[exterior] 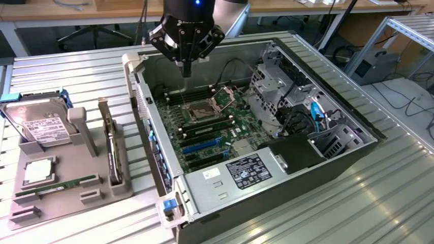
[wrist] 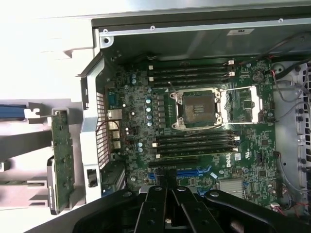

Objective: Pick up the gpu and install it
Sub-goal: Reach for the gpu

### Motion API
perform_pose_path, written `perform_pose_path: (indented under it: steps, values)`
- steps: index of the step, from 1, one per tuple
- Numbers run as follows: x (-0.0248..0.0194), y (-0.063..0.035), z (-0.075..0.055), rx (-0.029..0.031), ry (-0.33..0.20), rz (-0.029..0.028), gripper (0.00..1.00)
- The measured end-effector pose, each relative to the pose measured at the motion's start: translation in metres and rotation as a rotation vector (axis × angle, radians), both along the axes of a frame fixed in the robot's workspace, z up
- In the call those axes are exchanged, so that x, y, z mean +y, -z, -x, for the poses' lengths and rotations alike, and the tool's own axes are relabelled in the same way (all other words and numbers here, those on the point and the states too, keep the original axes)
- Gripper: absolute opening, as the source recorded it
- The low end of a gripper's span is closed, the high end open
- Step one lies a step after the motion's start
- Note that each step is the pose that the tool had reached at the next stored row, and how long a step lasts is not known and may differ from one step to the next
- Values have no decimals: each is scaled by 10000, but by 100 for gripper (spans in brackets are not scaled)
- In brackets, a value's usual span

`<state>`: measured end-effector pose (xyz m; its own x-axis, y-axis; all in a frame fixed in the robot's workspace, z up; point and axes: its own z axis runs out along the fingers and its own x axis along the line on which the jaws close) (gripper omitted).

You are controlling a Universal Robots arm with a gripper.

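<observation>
Zero grabbed yet, pick stage | end effector (exterior: 186,68) empty, fingers pressed together over grey metal PC case (exterior: 210,195) | thin dark gpu card (exterior: 112,152) upright beside it | fingers need opening first imo

**Ribbed metal table, two loads**

Silver slatted table (exterior: 81,76), long grooves running parallel to the far edge. Resting straight on the slats, in the middle: an open computer case (exterior: 285,203), laid on its side with the open face up and set at a slant to the grooves, one corner close to the near edge. Just beside it, toward the edge at the exterior view's left: a flat grey parts holder (exterior: 61,195), sitting squarely on the slats, apart from the case. Bare slats beyond both, up to the far edge.
</observation>
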<state>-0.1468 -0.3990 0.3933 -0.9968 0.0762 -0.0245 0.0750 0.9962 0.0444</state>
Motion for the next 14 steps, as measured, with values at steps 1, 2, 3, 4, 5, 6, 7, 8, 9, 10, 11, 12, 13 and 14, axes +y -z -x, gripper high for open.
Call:
perform_pose_path:
  steps: [1, 2, 3, 4, 5, 6, 7, 8, 9, 10, 11, 12, 13, 14]
  values:
    - [0, 0, 6, 0, 0, 0, 11]
    - [0, 0, 12, 1, 1, 0, 11]
    - [0, 0, 19, 0, 1, 0, 11]
    - [0, 0, 26, 1, 1, 1, 11]
    - [0, -1, 33, 1, 1, 1, 11]
    - [0, 0, 39, 0, 1, 1, 11]
    - [1, 0, 42, 0, 1, 1, 11]
    - [0, 0, 46, 1, 1, 1, 11]
    - [0, 0, 49, 0, 0, 0, 11]
    - [0, 0, 51, 1, -1, 1, 11]
    - [0, 0, 53, 1, 0, 1, 11]
    - [0, 0, 55, 0, 1, 1, 11]
    - [0, 0, 56, 1, 0, 1, 11]
    - [0, -1, 58, 1, 0, 1, 11]
